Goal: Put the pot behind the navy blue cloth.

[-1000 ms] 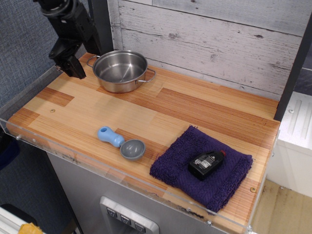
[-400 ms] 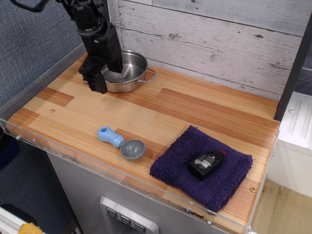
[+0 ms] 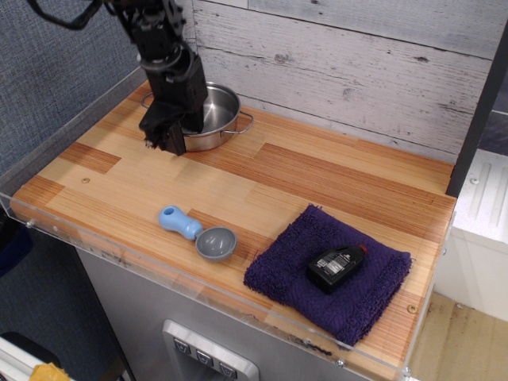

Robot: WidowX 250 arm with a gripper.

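The pot (image 3: 213,111) is a shiny steel round pot with wire loop handles. It stands at the back left of the wooden counter, near the wall. My black gripper (image 3: 168,141) hangs low at the pot's front-left rim and hides that side of it. Its jaws look apart, with the outer finger (image 3: 159,136) outside the rim. Whether it touches the pot is unclear. The navy blue cloth (image 3: 298,266) lies flat at the front right of the counter, far from the pot.
A small black bottle with a red cap (image 3: 336,265) lies on the cloth. A grey scoop with a light blue handle (image 3: 197,232) lies near the front edge. A clear lip (image 3: 95,246) edges the counter. A plank wall (image 3: 357,63) stands behind.
The gripper has moved right from the counter's back left corner to the pot, then slightly further right and down at its front-left rim. The pot, cloth, bottle and scoop have not moved.
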